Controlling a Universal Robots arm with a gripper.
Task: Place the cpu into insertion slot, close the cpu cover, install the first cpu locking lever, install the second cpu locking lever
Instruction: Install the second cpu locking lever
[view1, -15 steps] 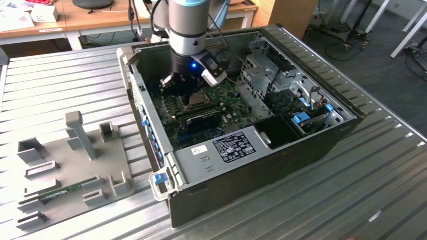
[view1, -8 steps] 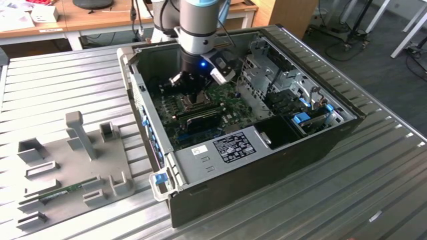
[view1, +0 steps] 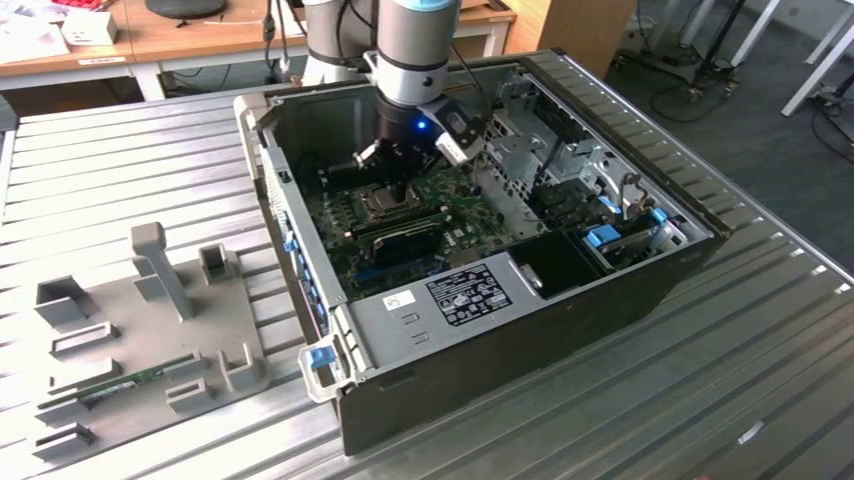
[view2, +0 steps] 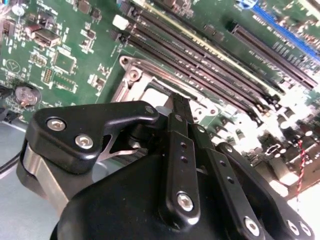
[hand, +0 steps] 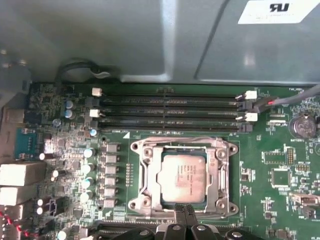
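Ribbed metal tabletop (view1: 747, 330), open computer case (view1: 641, 290), green motherboard (hand: 280, 200). Cpu cover (hand: 220, 172) down over cpu (hand: 182, 177) in insertion slot (hand: 142, 172). Tool (hand: 186, 216) fingers pinched together, holding nothing, at socket edge. Probably lever step; calls for a precise hook.

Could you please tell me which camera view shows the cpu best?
The first wrist view: the cpu lies face-up in the insertion slot, framed by the cpu cover. In the second wrist view the tool hides most of it. In the exterior view it is a tiny patch under the arm.
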